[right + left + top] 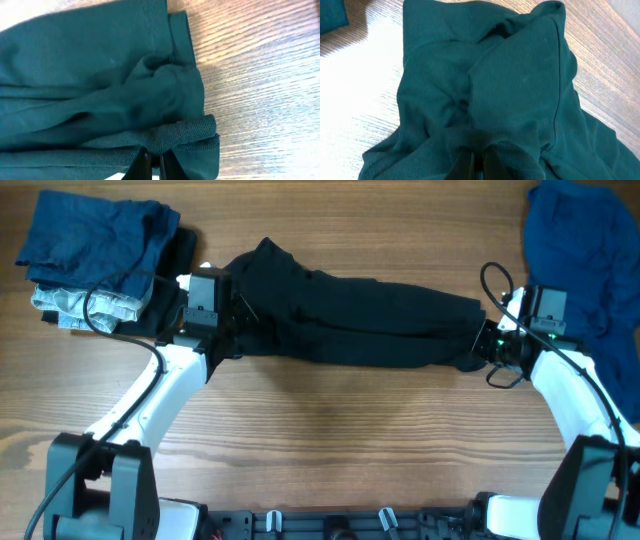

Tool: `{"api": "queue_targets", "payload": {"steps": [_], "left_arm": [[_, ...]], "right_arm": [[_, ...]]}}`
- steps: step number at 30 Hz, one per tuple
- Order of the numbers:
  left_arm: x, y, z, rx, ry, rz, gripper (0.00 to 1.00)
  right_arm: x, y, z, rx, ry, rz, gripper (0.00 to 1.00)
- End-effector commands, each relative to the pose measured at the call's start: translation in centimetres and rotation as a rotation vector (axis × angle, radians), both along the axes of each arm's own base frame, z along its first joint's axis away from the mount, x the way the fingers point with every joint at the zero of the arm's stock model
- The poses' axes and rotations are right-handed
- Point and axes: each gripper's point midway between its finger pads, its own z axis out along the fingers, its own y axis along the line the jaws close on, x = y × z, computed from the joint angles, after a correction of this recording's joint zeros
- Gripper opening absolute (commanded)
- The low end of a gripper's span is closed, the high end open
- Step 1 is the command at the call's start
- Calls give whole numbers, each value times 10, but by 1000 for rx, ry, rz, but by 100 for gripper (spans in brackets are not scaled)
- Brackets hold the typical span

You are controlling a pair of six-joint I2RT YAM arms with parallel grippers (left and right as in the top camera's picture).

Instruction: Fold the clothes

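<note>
A dark garment [350, 310], teal in the wrist views, lies stretched left to right across the far middle of the table. My left gripper [222, 332] is shut on its left end; in the left wrist view the fingers [476, 165] pinch bunched mesh fabric [510, 85]. My right gripper [490, 345] is shut on its right end; in the right wrist view the fingers [152, 167] clamp a folded hem [150, 100]. The cloth looks pulled fairly taut between the two grippers.
A stack of folded clothes [95, 255], blue on top with a grey patterned piece under it, sits at the far left. A loose blue garment [585, 250] lies at the far right. Bare wooden table [340, 440] lies in front.
</note>
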Motion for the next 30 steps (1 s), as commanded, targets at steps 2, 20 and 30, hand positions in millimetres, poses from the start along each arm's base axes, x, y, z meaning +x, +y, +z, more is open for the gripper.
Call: {"api": "queue_targets", "payload": {"steps": [2,20,30], "left_arm": [[5,3,-5,33,1,3,4],[32,-2,-12,19,-80,6,97],[13,0,46,29,-156,-29,100]], "right_arm": [[-6,1,-27,15,78,7,4],[24,-3,-22,6,-31,10,78],[33,2,-13,-12,-47,123,93]]}}
